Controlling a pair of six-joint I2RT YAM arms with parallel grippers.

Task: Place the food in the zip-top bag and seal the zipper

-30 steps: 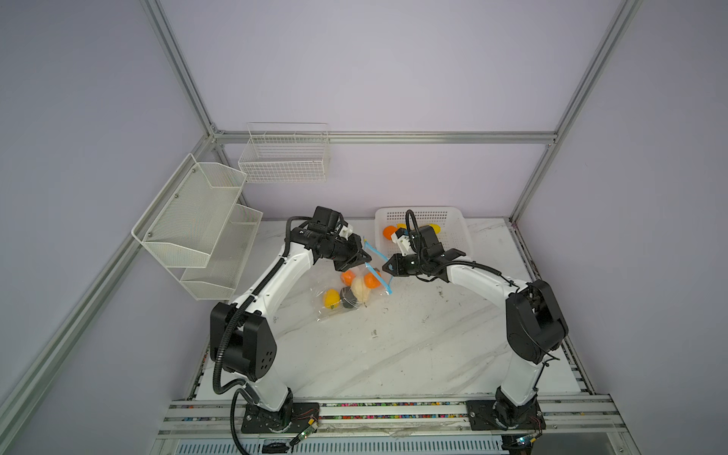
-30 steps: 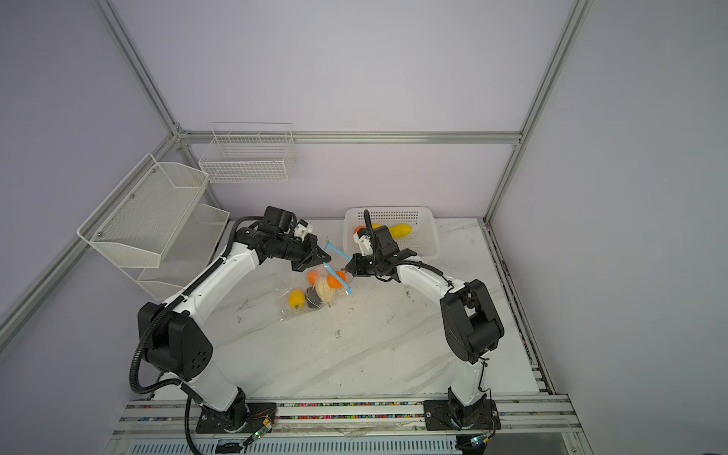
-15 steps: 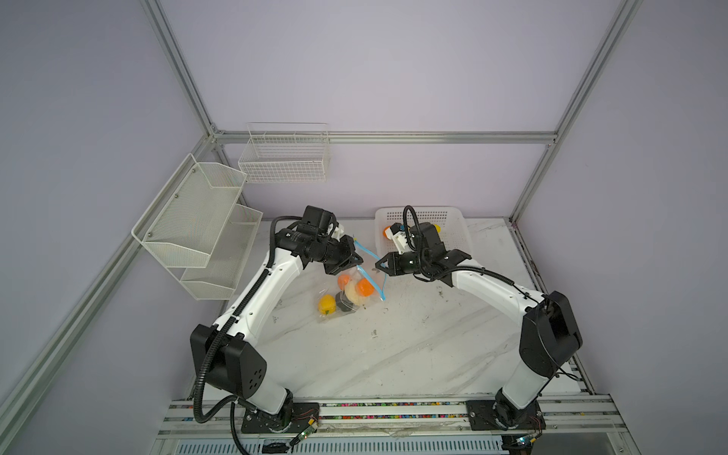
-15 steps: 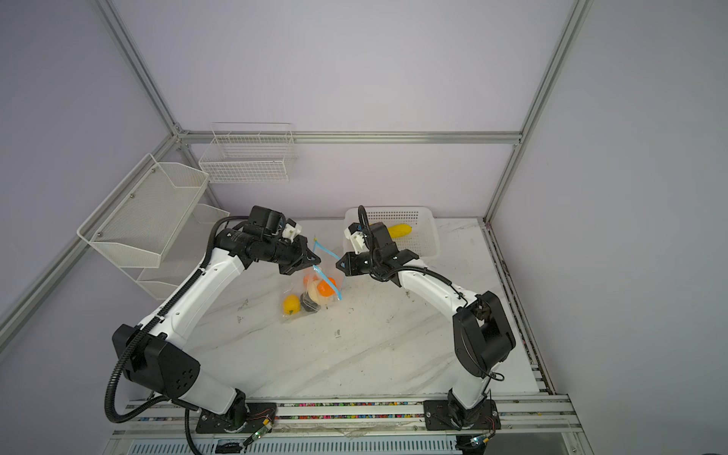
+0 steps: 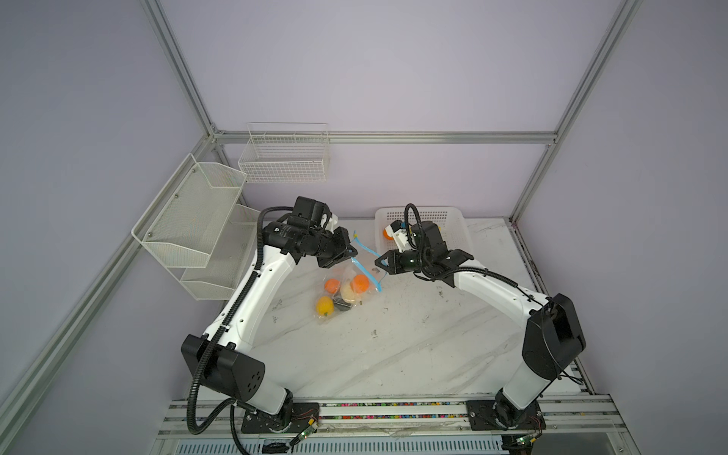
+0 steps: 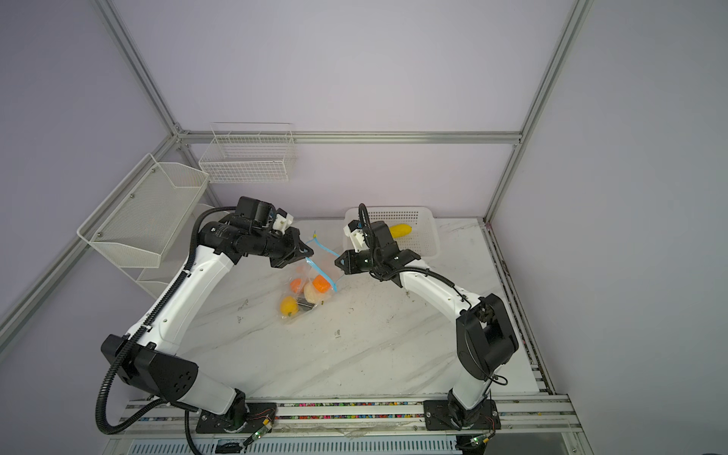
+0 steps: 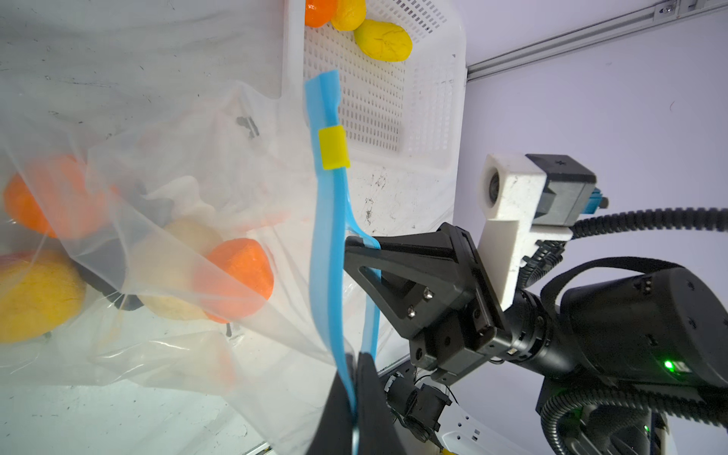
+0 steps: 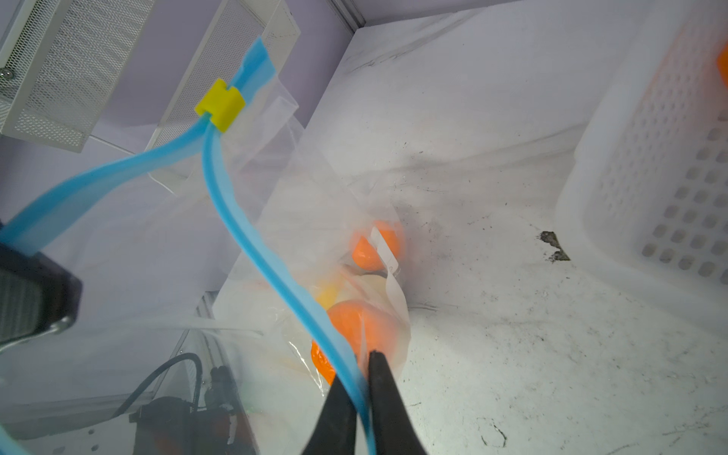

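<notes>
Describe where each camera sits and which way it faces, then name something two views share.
Top views: high above the arm bases, facing down toward the back wall; both arms whole, left fingers and right fingers pinching the zipper.
Left wrist: on the left arm, facing the white basket past its own fingers; right arm opposite.
Right wrist: on the right arm, facing into the zip-top bag past its own fingers.
Shared: both wrist views show the yellow tab.
</notes>
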